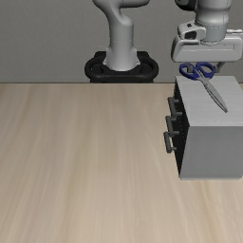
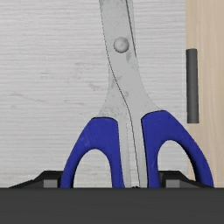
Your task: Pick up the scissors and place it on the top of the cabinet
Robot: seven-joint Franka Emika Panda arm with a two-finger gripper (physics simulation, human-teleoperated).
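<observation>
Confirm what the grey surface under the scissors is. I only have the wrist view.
Observer: It's the top of a cabinet standing on the table, at the exterior view's right.
Operator: Scissors fully over it?
Observer: Yes, the scissors slant across the top, tip inside its edge.
Operator: Which way do the drawers face?
Observer: Their handles face the exterior view's left.

Scissors (image 1: 213, 89) over cabinet (image 1: 204, 121) top, hand (image 1: 200, 67) at their handles
</observation>
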